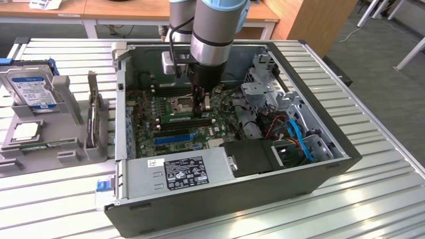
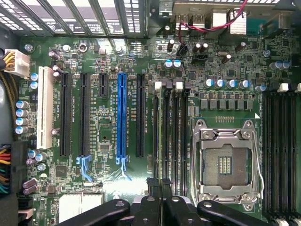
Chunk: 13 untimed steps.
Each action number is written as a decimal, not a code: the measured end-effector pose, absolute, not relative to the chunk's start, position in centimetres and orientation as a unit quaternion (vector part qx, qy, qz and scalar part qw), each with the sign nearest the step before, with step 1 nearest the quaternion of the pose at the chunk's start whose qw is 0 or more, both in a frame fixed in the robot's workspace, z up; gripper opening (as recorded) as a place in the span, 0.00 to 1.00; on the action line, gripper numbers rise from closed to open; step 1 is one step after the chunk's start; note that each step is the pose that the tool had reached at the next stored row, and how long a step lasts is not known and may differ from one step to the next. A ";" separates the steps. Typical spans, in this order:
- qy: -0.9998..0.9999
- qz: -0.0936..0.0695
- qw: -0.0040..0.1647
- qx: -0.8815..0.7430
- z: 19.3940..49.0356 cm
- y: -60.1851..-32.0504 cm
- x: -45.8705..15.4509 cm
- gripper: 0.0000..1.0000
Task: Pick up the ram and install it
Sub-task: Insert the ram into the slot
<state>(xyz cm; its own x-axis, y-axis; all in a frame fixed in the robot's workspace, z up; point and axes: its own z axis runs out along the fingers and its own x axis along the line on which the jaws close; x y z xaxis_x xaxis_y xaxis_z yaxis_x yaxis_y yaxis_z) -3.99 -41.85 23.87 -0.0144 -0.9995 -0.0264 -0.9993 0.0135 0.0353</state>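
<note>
End effector (image 2: 159, 184) (closed) over motherboard (image 2: 106, 141)

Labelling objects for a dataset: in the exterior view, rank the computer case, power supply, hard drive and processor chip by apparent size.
1. computer case
2. power supply
3. hard drive
4. processor chip
None look alike in size.

table (image 1: 371, 199): computer case (image 1: 199, 211) mid-surface, tray (image 1: 13, 167) beside it at the exterior view's left edge | tray: hard drive (image 1: 30, 89) at far end, processor chip (image 1: 27, 131) in front of it | case: motherboard (image 1: 149, 119) on floor, power supply (image 1: 186, 172) along near wall, drive cage (image 1: 262, 92) at the exterior view's right | gripper (image 1: 199, 105) over motherboard, beside socket (image 1: 182, 103)
</note>
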 end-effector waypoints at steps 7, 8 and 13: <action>-0.712 -0.022 0.003 0.702 23.5 -41.9 -4.0 0.12; -0.712 -0.022 0.003 0.702 23.4 -41.9 -4.0 0.12; -0.712 -0.022 0.003 0.702 23.3 -41.9 -4.0 0.12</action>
